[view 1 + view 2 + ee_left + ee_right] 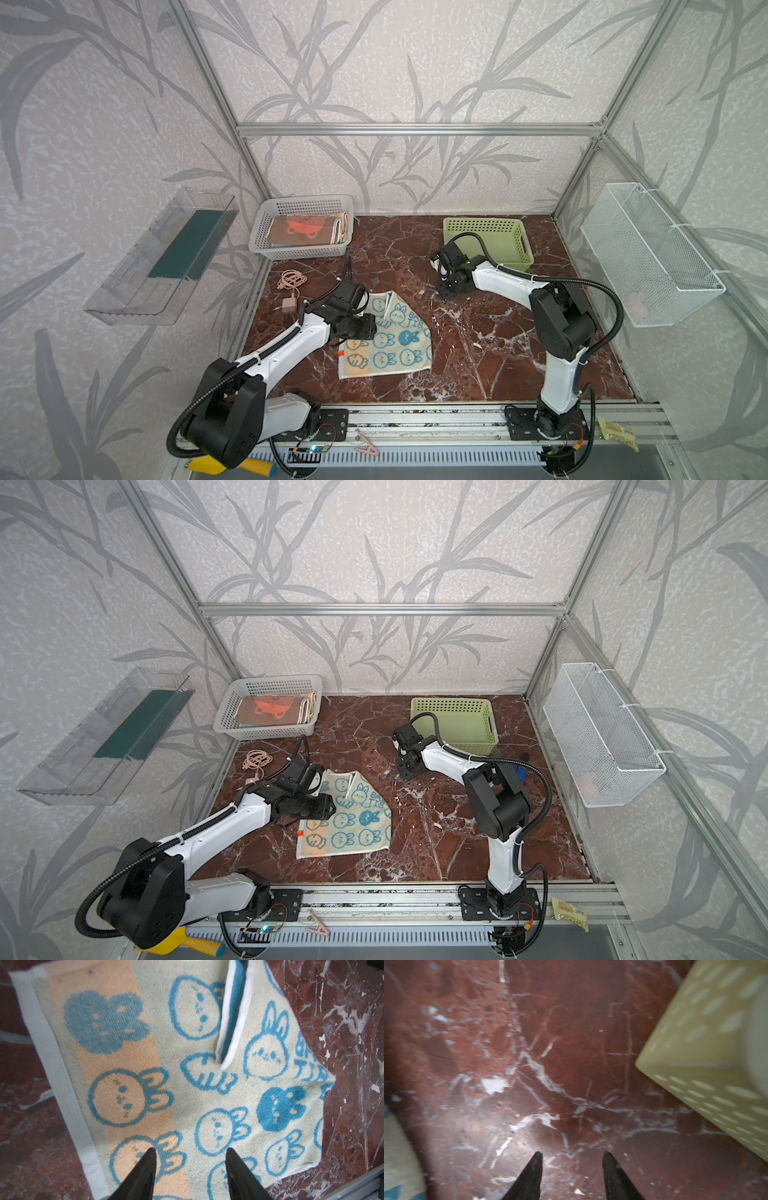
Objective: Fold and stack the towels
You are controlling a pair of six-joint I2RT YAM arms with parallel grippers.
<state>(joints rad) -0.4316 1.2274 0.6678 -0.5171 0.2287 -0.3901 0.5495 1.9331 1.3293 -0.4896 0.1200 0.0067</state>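
Okay, status: one towel lies out on the worktop, others sit in a basket.
worktop: red-brown marble look with white veins, glossy and flat.
bunny towel: looped terry, cream-white, with blue outline bunnies and a few solid blue ones. A peach-orange band and a plain white woven hem run along its 9 o'clock side.
bunny towel place: near worktop centre, a bit toward 7 o'clock, lying flat on the marble.
bunny towel axis: long axis roughly 12–6 in both top views, with the short straight edge at 6. Ears of the flat-lying bunnies point to 3.
bunny towel fold: the 1–2 o'clock corner is turned in over the top face, which leaves a diagonal edge from 12 down to 3. The flap's white hem stands up as a small ridge in the left wrist view.
left pincer: two black tapered tips set apart with nothing between them, over the band side of the towel. I cannot tell if they touch the pile.
right pincer: tips apart and holding nothing, over bare marble at the towel's 2 o'clock, well clear of it.
white basket: perforated plastic, rectangular, at 11 o'clock.
stacked towels: folded flat in the white basket, with a brown one with a red motif on top. Cream folded edges show on its 3 o'clock side.
green basket: pale green perforated plastic at 1 o'clock, with its corner just beside the right pincer.
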